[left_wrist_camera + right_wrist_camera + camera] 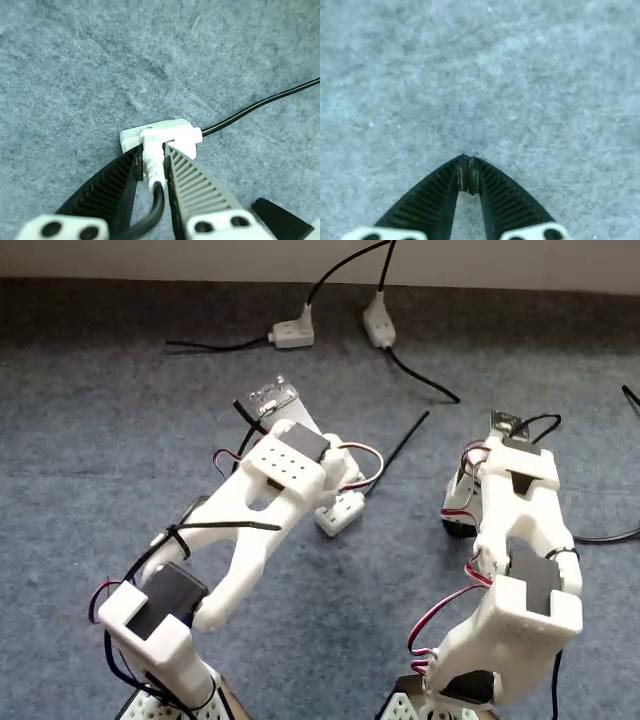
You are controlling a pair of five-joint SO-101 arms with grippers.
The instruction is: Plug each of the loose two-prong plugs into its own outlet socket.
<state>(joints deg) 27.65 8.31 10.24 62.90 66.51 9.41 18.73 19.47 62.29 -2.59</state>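
Pinching the white plug (pixel 153 172) at the outlet socket (pixel 172 134), the left gripper (pixel 152 150) may shove it away unbraced; the right gripper (pixel 468 167), at its three o'clock, rests pressed together.

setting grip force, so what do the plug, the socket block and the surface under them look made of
The plug looks like smooth, slightly glossy white moulded plastic; its cord has a black, rubbery-looking jacket. The socket block seems the same hard white plastic, with crisp moulded edges. The surface looks like grey-blue carpet or felt: matte, fuzzy, mottled nap.
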